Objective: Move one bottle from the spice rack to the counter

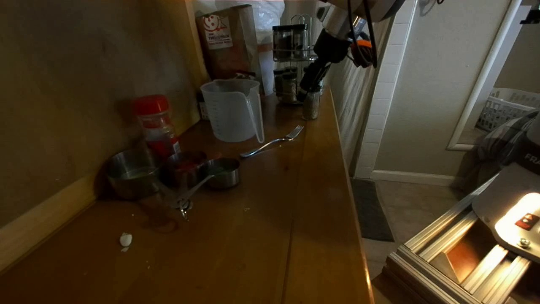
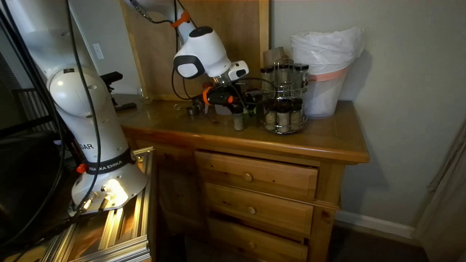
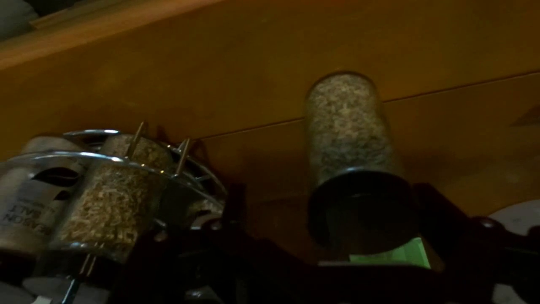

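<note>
Black two-fingered claw (image 3: 329, 192) is holding its fingers wide apart astride the black lid (image 3: 363, 209) of a clear cylindrical glass jar (image 3: 348, 126), gripping nothing: a gap is showing beside one finger. Lid upward, long axis vertical, the jar is standing near the front edge of the glossy brown wooden counter (image 1: 236, 249), the two-tier chrome-wire spice rack (image 2: 283, 131) standing between it and a short edge.

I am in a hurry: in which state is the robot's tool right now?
Tool: open, holding nothing; a gap shows between one finger and the lid of the spice jar.
</note>
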